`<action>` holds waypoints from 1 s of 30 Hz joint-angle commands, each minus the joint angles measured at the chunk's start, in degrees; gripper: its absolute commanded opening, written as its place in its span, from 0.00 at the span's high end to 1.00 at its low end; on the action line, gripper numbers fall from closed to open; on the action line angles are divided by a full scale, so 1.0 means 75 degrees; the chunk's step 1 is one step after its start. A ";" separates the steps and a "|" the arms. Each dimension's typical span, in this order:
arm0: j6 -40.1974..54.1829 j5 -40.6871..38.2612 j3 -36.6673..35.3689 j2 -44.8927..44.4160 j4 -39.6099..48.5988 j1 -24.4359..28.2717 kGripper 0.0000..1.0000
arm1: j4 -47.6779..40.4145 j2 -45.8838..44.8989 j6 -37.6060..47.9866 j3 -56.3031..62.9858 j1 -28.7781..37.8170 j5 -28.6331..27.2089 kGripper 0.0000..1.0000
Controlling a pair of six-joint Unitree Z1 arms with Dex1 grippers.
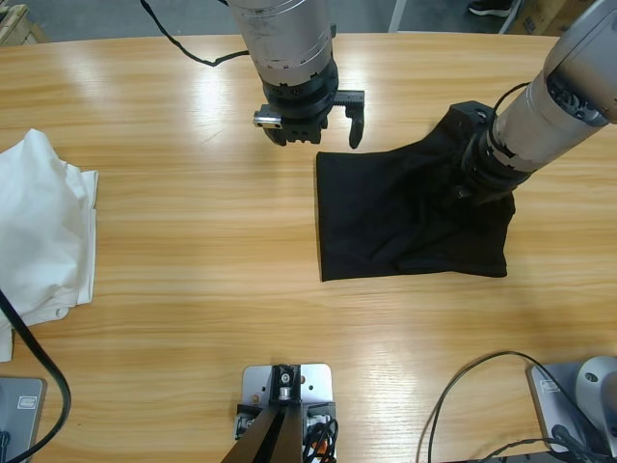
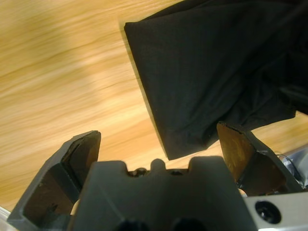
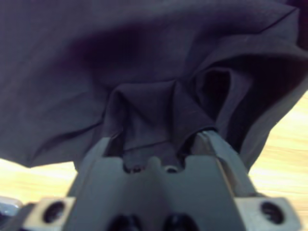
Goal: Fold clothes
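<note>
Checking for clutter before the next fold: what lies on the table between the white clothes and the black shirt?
Only bare wooden table lies between the white clothes and black shirt, in the high view.

My left gripper hangs from the top middle, jaws spread wide with nothing between them. My right gripper reaches in from the upper right, pinched on cloth.

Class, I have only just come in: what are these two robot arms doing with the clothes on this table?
The right gripper is bunched into the black shirt, with fabric gathered between its jaws. The left gripper hangs open and empty beside the shirt's upper left corner. A white garment lies untouched at the far left of the table.
</note>
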 commanded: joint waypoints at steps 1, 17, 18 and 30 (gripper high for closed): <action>-0.0085 -0.0079 -0.0981 -0.0098 0.1211 0.0081 0.05 | -0.0106 0.0672 -0.0340 0.0347 -0.0420 0.0126 1.00; -0.0176 -0.0090 -0.0899 -0.0185 0.1211 0.0070 0.05 | 0.1577 -0.0779 -0.1170 -0.0058 -0.0453 0.0011 1.00; -0.0178 -0.0090 -0.0894 -0.0195 0.1211 0.0070 0.05 | 0.1790 -0.0917 -0.1134 -0.0033 -0.0453 0.0035 1.00; -0.0155 -0.0083 -0.0543 -0.0415 0.1211 0.0070 0.05 | 0.2186 0.0442 -0.0968 0.0670 -0.0460 0.1270 1.00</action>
